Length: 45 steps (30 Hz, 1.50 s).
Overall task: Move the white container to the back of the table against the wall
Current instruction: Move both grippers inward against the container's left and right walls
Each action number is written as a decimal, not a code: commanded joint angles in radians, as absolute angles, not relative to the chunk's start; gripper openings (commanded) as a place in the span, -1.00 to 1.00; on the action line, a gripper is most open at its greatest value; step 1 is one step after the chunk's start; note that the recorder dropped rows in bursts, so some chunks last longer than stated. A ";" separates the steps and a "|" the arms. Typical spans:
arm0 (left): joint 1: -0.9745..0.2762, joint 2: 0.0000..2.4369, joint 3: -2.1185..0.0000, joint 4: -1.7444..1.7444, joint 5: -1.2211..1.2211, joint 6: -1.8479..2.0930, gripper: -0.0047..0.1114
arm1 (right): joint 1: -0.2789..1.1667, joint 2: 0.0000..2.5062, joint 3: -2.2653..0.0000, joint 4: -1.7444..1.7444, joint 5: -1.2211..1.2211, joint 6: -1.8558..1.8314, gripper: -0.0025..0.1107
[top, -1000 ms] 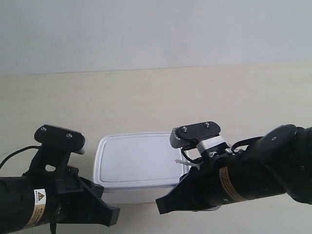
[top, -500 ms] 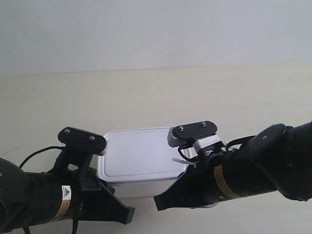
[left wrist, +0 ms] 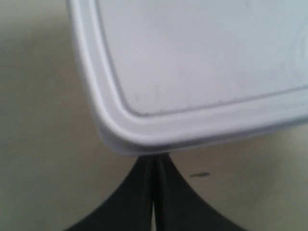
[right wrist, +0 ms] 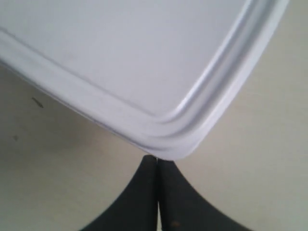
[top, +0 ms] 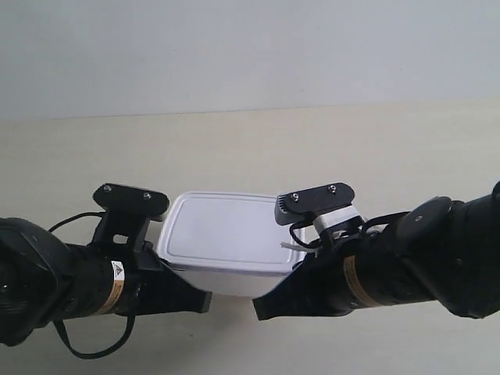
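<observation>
The broad pale beige wood-grain table (top: 258, 148) meets the plain grey-white wall (top: 250, 55). The small white rectangular plastic container (top: 226, 230) sits well apart from that wall. The left gripper (left wrist: 154, 163) and right gripper (right wrist: 158, 163) each have fingers pressed together, one at each near corner of the box.

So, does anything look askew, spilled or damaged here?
Only slightly: the small white rectangular plastic container sits a little turned relative to the pale grey wall. Its lid looks seated and undamaged; nothing spilled on the beige wood-grain table.

Seemingly a robot lab bench: pale wood-grain table (top: 234, 148) meeting a plain grey-white wall (top: 234, 55).
</observation>
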<state>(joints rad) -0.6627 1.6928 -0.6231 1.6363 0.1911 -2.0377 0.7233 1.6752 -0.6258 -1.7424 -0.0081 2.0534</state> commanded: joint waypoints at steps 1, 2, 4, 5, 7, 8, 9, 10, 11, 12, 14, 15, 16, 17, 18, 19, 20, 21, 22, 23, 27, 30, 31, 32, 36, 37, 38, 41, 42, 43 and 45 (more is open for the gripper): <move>-0.618 1.702 -0.632 1.676 0.176 -2.037 -0.92 | 0.727 1.702 -0.655 -1.744 0.011 2.041 -0.96; -0.611 1.702 -0.632 1.686 0.176 -2.037 -0.92 | 0.727 1.708 -0.660 -1.744 0.011 2.041 -0.96; -0.601 1.702 -0.634 1.692 0.176 -2.037 -0.92 | 0.727 1.725 -0.675 -1.744 0.011 2.034 -0.96; -0.597 1.702 -0.638 1.692 0.174 -2.037 -0.92 | 0.727 1.732 -0.682 -1.744 0.014 2.034 -0.96; -0.598 1.702 -0.650 1.695 0.174 -2.037 -0.92 | 0.727 1.745 -0.698 -1.744 0.014 2.034 -0.96; -0.598 1.702 -0.655 1.697 0.169 -2.037 -0.92 | 0.727 1.750 -0.705 -1.744 0.015 2.034 -0.96; -0.598 1.702 -0.664 1.697 0.161 -2.037 -0.92 | 0.727 1.755 -0.709 -1.744 0.015 2.032 -0.96; -0.598 1.702 -0.670 1.697 0.152 -2.037 -0.92 | 0.727 1.760 -0.715 -1.744 0.015 2.029 -0.96; -0.598 1.702 -0.677 1.697 0.148 -2.037 -0.92 | 0.727 1.762 -0.717 -1.744 0.020 2.023 -0.96; -0.598 1.702 -0.684 1.700 0.144 -2.037 -0.92 | 0.727 1.762 -0.724 -1.744 0.028 2.023 -0.96; -0.598 1.703 -0.694 1.710 0.144 -2.037 -0.92 | 0.727 1.762 -0.726 -1.744 0.039 2.022 -0.96; -0.598 1.703 -0.699 1.714 0.144 -2.037 -0.92 | 0.726 1.762 -0.732 -1.744 0.043 2.022 -0.96; -0.598 1.705 -0.707 1.714 0.144 -2.037 -0.92 | 0.725 1.764 -0.736 -1.744 0.043 2.017 -0.96; -0.598 1.713 -0.716 1.716 0.144 -2.037 -0.92 | 0.725 1.764 -0.744 -1.744 0.055 2.014 -0.96; -0.598 1.720 -0.722 1.716 0.146 -2.037 -0.92 | 0.725 1.766 -0.748 -1.744 0.056 2.014 -0.96; -0.595 1.733 -0.733 1.716 0.148 -2.037 -0.92 | 0.725 1.770 -0.757 -1.744 0.059 2.014 -0.96; -0.591 1.741 -0.735 1.716 0.146 -2.037 -0.92 | 0.725 1.775 -0.762 -1.744 0.061 2.014 -0.96; -0.589 1.756 -0.743 1.716 0.144 -2.037 -0.92 | 0.725 1.789 -0.767 -1.744 0.064 2.014 -0.96; -0.587 1.762 -0.748 1.716 0.145 -2.037 -0.92 | 0.725 1.795 -0.768 -1.744 0.076 2.014 -0.96; -0.587 1.775 -0.755 1.716 0.145 -2.037 -0.92 | 0.725 1.812 -0.775 -1.744 0.093 2.001 -0.96; -0.587 1.800 -0.792 1.723 0.152 -2.037 -0.92 | 0.721 1.835 -0.775 -1.744 0.153 1.977 -0.96; -0.587 1.815 -0.813 1.723 0.154 -2.037 -0.92 | 0.721 1.837 -0.775 -1.744 0.192 1.959 -0.96; -0.587 1.815 -0.818 1.723 0.156 -2.037 -0.92 | 0.721 1.839 -0.775 -1.744 0.209 1.951 -0.96; -0.580 1.815 -0.825 1.723 0.154 -2.037 -0.92 | 0.721 1.839 -0.775 -1.744 0.231 1.951 -0.96; -0.553 1.829 -0.837 1.725 0.143 -2.037 -0.92 | 0.721 1.839 -0.775 -1.744 0.267 1.935 -0.96; -0.546 1.834 -0.839 1.725 0.136 -2.037 -0.92 | 0.721 1.839 -0.775 -1.744 0.274 1.928 -0.96; -0.540 1.839 -0.843 1.725 0.124 -2.037 -0.92 | 0.721 1.839 -0.775 -1.744 0.284 1.928 -0.96; -0.529 1.861 -0.860 1.725 0.100 -2.037 -0.92 | 0.721 1.839 -0.777 -1.744 0.314 1.906 -0.96; -0.529 1.867 -0.867 1.725 0.100 -2.037 -0.92 | 0.721 1.839 -0.783 -1.744 0.313 1.886 -0.96; -0.529 1.872 -0.873 1.725 0.100 -2.037 -0.92 | 0.721 1.841 -0.786 -1.744 0.309 1.862 -0.96; -0.529 1.883 -0.886 1.725 0.098 -2.037 -0.92 | 0.721 1.843 -0.798 -1.744 0.309 1.819 -0.96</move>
